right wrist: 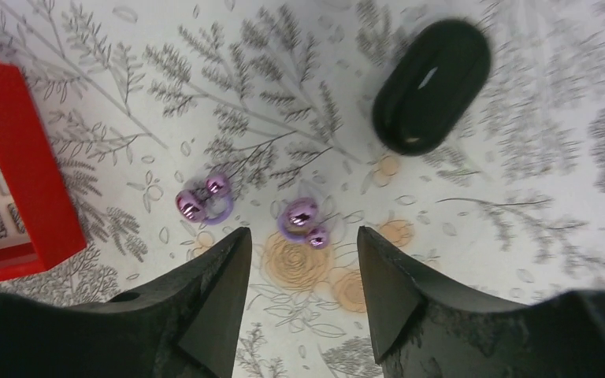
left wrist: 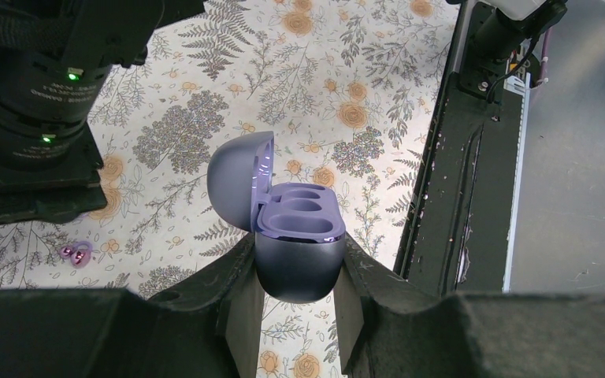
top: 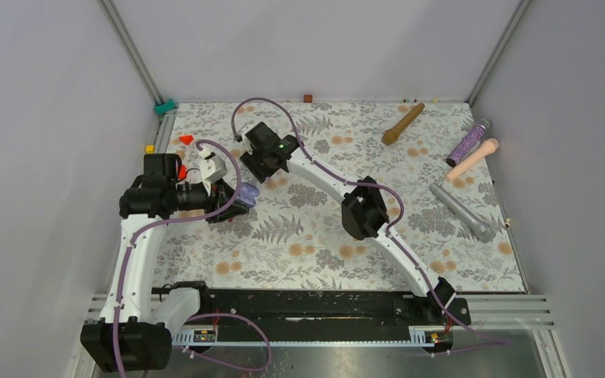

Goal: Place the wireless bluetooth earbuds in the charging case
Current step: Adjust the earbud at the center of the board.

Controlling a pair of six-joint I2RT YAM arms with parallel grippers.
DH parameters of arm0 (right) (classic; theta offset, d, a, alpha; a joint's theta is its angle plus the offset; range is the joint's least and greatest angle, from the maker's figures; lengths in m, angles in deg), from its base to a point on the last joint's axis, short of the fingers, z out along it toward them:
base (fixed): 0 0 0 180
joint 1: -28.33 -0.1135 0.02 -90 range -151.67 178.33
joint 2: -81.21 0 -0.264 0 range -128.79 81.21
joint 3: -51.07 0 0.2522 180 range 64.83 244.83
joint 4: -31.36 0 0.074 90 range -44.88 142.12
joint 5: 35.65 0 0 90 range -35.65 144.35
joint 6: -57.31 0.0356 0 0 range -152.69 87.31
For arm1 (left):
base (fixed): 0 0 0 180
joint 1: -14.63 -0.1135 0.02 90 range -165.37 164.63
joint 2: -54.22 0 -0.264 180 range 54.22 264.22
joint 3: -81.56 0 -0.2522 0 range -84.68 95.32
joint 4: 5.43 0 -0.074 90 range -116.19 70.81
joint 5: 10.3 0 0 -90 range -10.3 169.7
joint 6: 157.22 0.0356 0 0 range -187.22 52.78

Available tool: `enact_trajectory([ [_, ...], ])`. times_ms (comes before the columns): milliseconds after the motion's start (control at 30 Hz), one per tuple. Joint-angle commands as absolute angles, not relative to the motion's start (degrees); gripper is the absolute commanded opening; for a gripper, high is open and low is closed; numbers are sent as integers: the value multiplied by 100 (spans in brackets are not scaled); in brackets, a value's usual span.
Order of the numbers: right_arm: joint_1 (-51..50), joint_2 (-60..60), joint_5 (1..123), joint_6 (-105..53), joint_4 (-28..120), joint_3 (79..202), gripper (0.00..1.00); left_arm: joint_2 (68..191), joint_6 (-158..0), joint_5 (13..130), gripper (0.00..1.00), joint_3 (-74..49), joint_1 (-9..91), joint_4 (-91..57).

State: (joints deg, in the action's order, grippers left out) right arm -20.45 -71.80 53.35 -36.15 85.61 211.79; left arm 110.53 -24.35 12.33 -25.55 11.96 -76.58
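My left gripper is shut on the pale purple charging case and holds it above the table. The lid is open and both wells show empty. The case also shows in the top view. My right gripper is open and empty, low over the table. Two pale purple earbuds lie on the cloth: one just beyond the tips and between them, the other further left. One purple bud shows in the left wrist view. No black earbuds are in view.
A closed black case lies beyond the buds. A red tray stands to their left. At the back right lie a wooden handle, a glittery tube, a pink cylinder and a grey tube.
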Motion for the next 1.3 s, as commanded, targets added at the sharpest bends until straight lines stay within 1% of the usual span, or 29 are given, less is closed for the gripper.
enact_trajectory([
  [0,-2080,-7133,4772,-4182,8402,21686,60,11059,-2314,939,0,-2323,1156,-7598],
  [233,-2189,-7196,4575,-4936,8452,21626,59,11047,-2341,953,0,-2310,1130,-7603],
  [367,-2419,-7152,4250,-5349,8270,21305,62,11065,-2350,949,0,-2300,1130,-7604],
  [500,-2671,-7317,3741,-5747,8201,21353,64,11069,-2125,887,0,-2116,1062,-7951],
  [800,-2831,-7523,3087,-5955,8044,21470,60,10957,-2042,864,0,-1968,934,-8115],
  [933,-2912,-7635,2530,-6513,7672,21367,64,10961,-2029,801,0,-1961,941,-8115],
  [1033,-2915,-7761,2460,-6723,7577,21550,64,11013,-1820,767,0,-1877,937,-8361],
  [1267,-2916,-7917,2285,-7220,7516,21413,66,11127,-1349,681,0,-1753,936,-8794],
])
